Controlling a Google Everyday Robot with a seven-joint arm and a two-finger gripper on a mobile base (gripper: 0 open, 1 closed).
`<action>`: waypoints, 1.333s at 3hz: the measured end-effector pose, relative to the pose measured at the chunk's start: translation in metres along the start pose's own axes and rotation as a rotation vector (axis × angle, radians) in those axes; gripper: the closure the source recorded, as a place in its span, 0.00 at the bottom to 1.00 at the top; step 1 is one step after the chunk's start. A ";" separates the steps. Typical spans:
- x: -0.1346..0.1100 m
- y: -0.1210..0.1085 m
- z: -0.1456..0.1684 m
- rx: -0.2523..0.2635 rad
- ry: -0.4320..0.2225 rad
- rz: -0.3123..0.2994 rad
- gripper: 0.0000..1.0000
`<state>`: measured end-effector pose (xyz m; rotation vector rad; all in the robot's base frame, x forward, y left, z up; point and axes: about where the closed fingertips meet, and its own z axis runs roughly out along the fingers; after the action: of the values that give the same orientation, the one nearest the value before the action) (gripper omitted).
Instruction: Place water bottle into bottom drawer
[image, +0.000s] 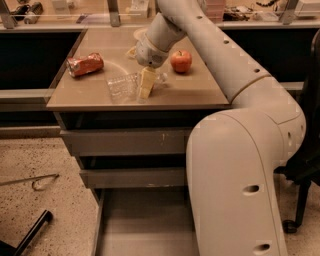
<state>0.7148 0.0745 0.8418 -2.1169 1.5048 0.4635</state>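
The small clear crinkled plastic water bottle (121, 87) lies on the tan table (200, 92), partly hidden near its right end. I cannot tell whether the jaws clasp it. The long grey bottom drawer (145, 220) stands open, cut off below. The bulky white arm (225, 65) slants down leftward.
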 end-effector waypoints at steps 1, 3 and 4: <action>0.005 0.001 0.001 -0.006 -0.008 0.006 0.00; 0.012 0.000 0.018 -0.040 -0.039 0.013 0.00; 0.012 0.000 0.018 -0.040 -0.040 0.013 0.18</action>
<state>0.7192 0.0753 0.8205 -2.1174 1.4994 0.5413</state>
